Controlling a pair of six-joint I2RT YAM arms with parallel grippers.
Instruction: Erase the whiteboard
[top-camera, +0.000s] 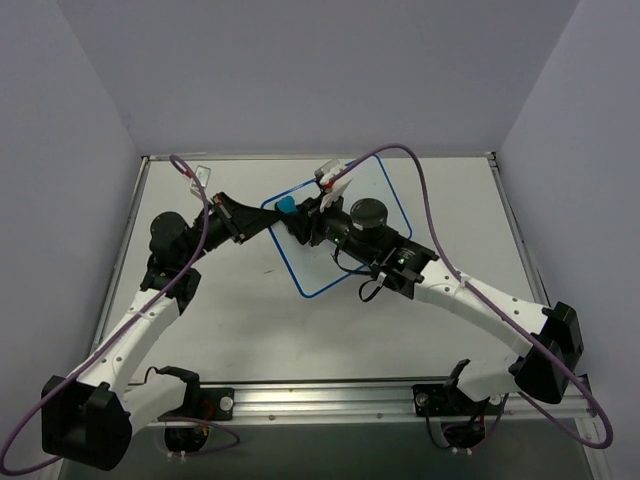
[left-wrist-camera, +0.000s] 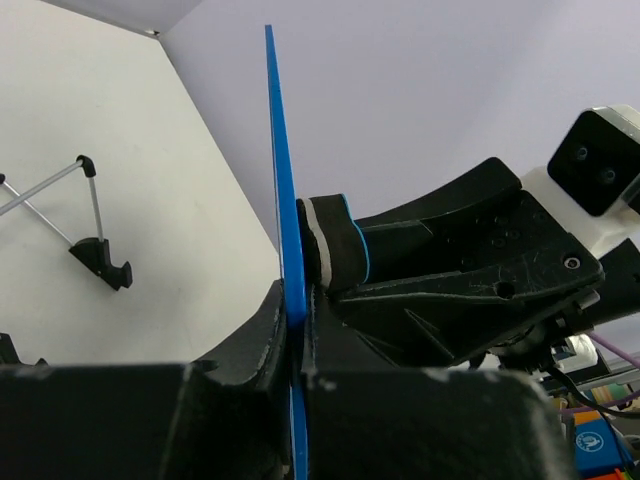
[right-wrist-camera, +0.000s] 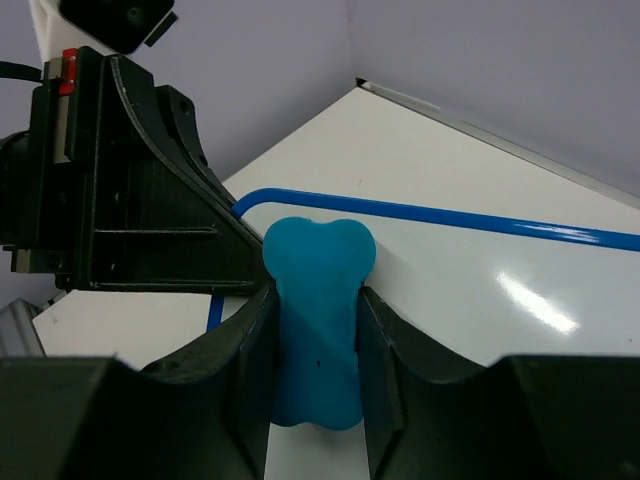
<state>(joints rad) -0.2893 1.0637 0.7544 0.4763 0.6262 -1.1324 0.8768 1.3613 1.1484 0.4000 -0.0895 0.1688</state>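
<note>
The whiteboard (top-camera: 355, 215), white with a thin blue rim, is held tilted above the table. My left gripper (top-camera: 252, 222) is shut on its left edge; in the left wrist view the blue rim (left-wrist-camera: 283, 200) runs edge-on between my jaws (left-wrist-camera: 292, 330). My right gripper (top-camera: 297, 212) is shut on the small blue eraser (top-camera: 286, 206), pressed against the board near its left corner. In the right wrist view the eraser (right-wrist-camera: 316, 330) sits between my jaws (right-wrist-camera: 316, 345) against the white surface (right-wrist-camera: 470, 270). I see no writing on the visible surface.
A small black stand with thin metal rods (left-wrist-camera: 95, 250) shows on the table in the left wrist view. Purple cables (top-camera: 400, 150) loop over both arms. The table's metal rail (top-camera: 320, 395) runs along the near edge.
</note>
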